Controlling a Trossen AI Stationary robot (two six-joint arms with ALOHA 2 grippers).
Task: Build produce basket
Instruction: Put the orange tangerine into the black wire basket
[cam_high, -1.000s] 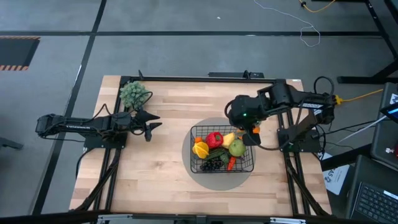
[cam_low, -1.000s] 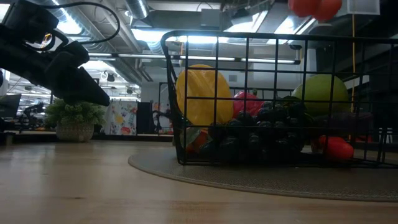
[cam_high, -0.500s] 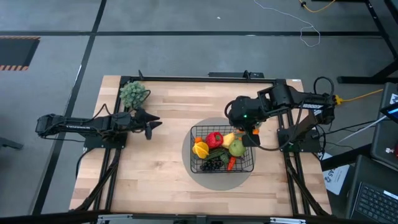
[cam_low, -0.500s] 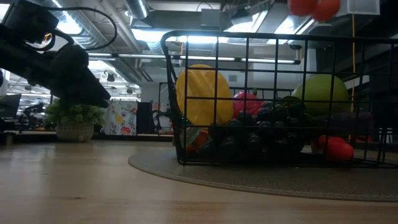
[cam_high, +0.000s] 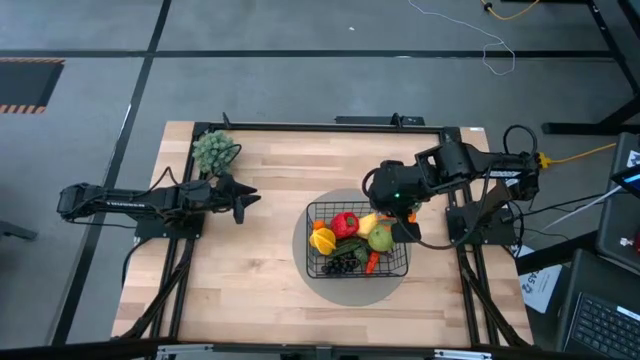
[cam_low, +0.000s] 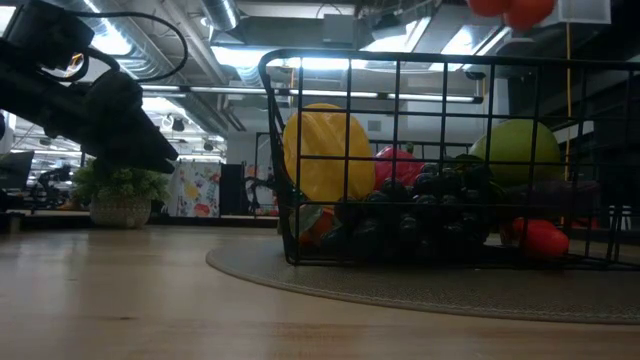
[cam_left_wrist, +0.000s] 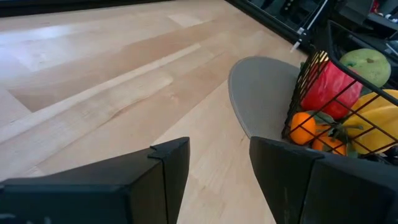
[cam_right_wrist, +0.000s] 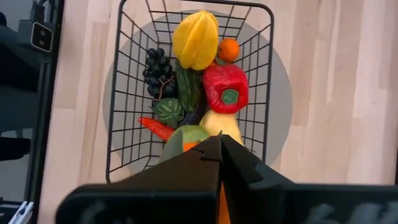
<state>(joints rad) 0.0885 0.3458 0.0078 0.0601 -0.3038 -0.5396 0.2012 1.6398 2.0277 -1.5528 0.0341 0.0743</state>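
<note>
The black wire basket (cam_high: 311, 252) stands on a grey round disc (cam_high: 322, 283) right of the table's middle. Inside lie a red pepper (cam_right_wrist: 226, 87), yellow fruits (cam_right_wrist: 195, 38), a green fruit (cam_high: 381, 238), dark grapes (cam_right_wrist: 155, 67), a carrot (cam_right_wrist: 157, 128) and an orange (cam_right_wrist: 229, 50). My right gripper (cam_high: 408, 212) hovers over the basket's far right corner, shut on an orange cluster (cam_low: 505, 10). My left gripper (cam_left_wrist: 217, 171) is open, off the table left of the basket, pointing toward it. My right gripper pinches the orange cluster between its two fingers (cam_right_wrist: 239, 163), pointing down from above. Only a sliver of orange (cam_right_wrist: 221, 202) shows between them in the wrist view; which part they have is hidden. The cluster hangs clear above the basket's top rim (cam_low: 450, 58).
A small potted plant (cam_high: 213, 150) stands at the table's far left corner, behind my left gripper. Bare wood (cam_high: 250, 270) lies between the left gripper and the disc and along the near edge. The right arm's base and cables (cam_high: 490, 215) fill the right side.
My left gripper has turned slightly at its wrist and otherwise stayed in place. My right arm has shifted a little above the basket's far right corner, the orange cluster still between its fingers.
</note>
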